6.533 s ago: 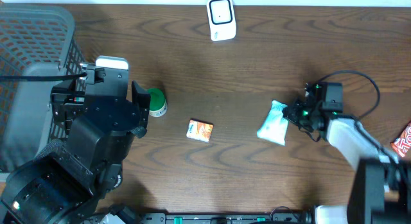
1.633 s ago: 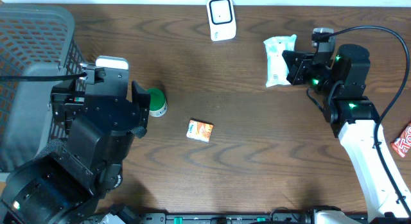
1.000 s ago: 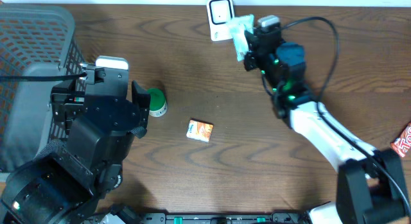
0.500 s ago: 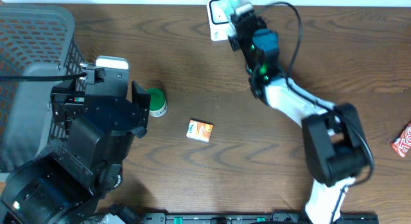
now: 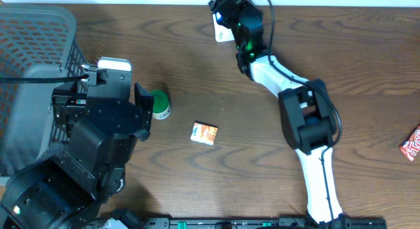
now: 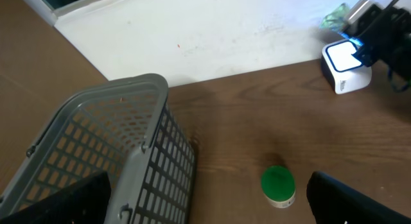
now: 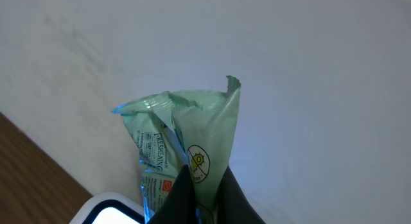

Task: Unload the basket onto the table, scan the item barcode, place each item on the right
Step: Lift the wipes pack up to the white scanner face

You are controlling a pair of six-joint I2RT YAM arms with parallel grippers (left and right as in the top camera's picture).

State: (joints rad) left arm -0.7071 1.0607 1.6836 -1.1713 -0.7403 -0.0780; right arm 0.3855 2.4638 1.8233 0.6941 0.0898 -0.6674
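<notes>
Right wrist view: the right gripper (image 7: 204, 189) is clamped on the bottom edge of a pale green packet (image 7: 192, 134), held upright close over the scanner (image 7: 106, 212). The left gripper (image 6: 205, 185) stands wide apart, empty, near the basket (image 6: 128, 153).

A dark brown wooden table (image 5: 249, 176) with wavy grain fills the overhead view. Along its edge at 12 o'clock runs a plain white wall (image 6: 212, 31), faintly scuffed, under soft, even light.
</notes>
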